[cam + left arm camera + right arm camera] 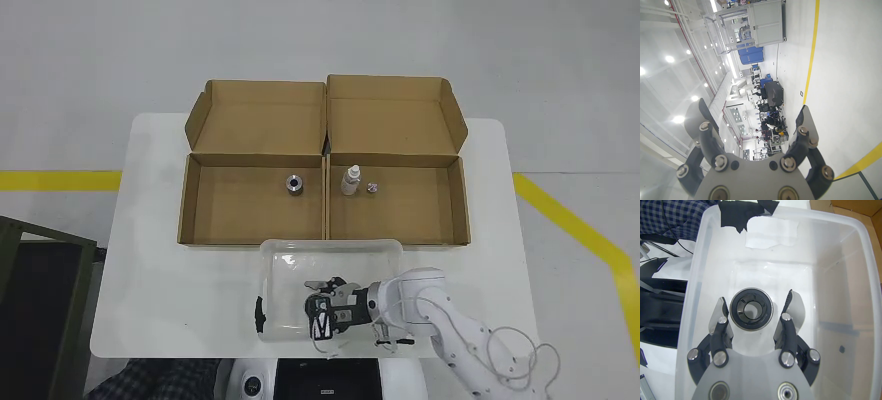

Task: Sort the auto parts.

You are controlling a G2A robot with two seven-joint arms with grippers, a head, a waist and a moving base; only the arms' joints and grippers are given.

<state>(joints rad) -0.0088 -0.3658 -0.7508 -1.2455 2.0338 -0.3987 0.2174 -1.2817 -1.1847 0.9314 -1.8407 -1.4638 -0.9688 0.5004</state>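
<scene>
The step in hand looks like the pickup of the next part: the right gripper point(756, 296) sits low inside the clear plastic bin point(853, 262) with its fingers spread to either side of a black, steel-rimmed ring-shaped bearing point(751, 309) that lies flat on the bin floor, one pad just beside the rim, the other a little apart, nothing pinched yet. The next move, as I judge it, calls for pressing the fingers together squarely on the bearing's outer rim so the round part cannot squirt out, then a lift clear of the bin wall and a carry towards 12 o'clock. On the white table point(150, 250) the bin stands at 6 o'clock; beyond it the open brown cardboard box at 11 o'clock point(215, 215) holds a small steel ring part point(293, 184), so it is probably the bearing's home, while the open brown cardboard box at 1 o'clock point(430, 215) holds a small white bottle-shaped part point(351, 180) and a tiny grey piece point(373, 186) just beside it. The top view supplies that layout, though there the gripper sits over the bearing; the right wrist view supplies the finger gap around it. The left gripper point(753, 106), seen from its own wrist, is spread wide and holds nothing, aimed out at the room
</scene>
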